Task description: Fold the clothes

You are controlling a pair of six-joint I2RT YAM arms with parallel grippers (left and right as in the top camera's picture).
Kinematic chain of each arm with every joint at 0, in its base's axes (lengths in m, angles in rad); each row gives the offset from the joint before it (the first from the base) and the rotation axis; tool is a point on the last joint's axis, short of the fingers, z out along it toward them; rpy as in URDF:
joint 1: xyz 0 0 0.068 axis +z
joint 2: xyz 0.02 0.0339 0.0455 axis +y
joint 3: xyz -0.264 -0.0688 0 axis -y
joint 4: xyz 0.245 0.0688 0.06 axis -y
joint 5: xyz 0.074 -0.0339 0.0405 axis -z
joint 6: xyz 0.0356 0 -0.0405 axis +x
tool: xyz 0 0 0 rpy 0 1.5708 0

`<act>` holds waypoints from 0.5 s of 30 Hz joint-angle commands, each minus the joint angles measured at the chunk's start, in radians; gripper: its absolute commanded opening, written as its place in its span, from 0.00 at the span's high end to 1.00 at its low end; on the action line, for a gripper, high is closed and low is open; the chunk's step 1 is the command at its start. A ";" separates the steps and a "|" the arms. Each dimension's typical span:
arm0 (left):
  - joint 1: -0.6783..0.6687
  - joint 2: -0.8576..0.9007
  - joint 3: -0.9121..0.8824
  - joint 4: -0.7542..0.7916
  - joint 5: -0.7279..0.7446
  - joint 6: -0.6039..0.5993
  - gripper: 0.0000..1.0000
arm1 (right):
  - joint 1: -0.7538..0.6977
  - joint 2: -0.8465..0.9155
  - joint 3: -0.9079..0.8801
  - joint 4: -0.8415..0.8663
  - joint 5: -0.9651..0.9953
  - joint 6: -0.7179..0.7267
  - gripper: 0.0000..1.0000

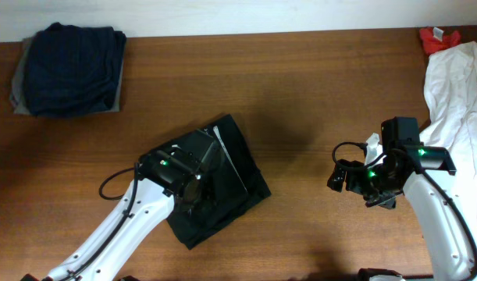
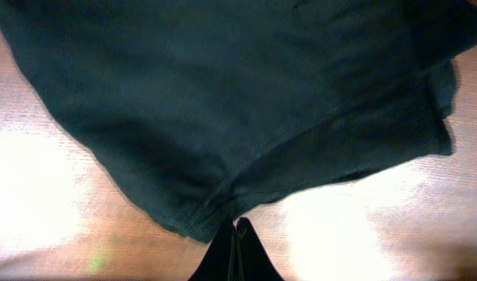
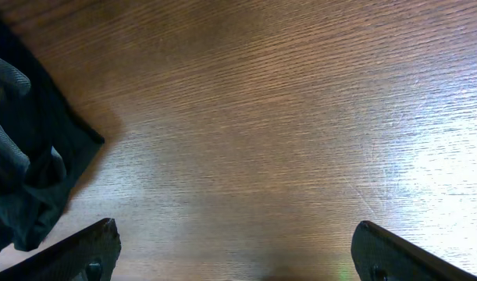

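A black garment [image 1: 240,173] lies partly folded and wrinkled on the wooden table [image 1: 316,86], left of centre. My left gripper [image 1: 197,190] hangs over it. In the left wrist view the dark cloth [image 2: 246,94] fills the upper frame, and my left gripper [image 2: 236,228] is shut, its tips right at the cloth's near hem; whether any fabric is pinched does not show. My right gripper [image 1: 339,178] hovers over bare wood to the right of the garment. In its own view my right gripper [image 3: 234,251] is wide open and holds nothing, with a corner of the black cloth [image 3: 27,179] at the left edge.
A folded navy garment [image 1: 70,66] rests on a grey one [image 1: 18,90] at the back left corner. A white garment [image 1: 457,86] lies heaped along the right edge, partly under the right arm, with a small red piece [image 1: 437,37] behind it.
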 commanded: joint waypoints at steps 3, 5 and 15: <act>0.034 -0.009 -0.011 0.116 -0.241 0.005 0.99 | -0.008 0.000 0.010 0.000 -0.006 -0.006 0.02; 0.095 0.004 -0.011 0.173 -0.300 0.017 0.99 | -0.008 0.000 0.010 0.000 -0.006 -0.006 0.02; 0.347 0.283 -0.011 0.498 -0.132 0.208 0.99 | -0.008 0.000 0.010 0.000 -0.006 -0.006 0.02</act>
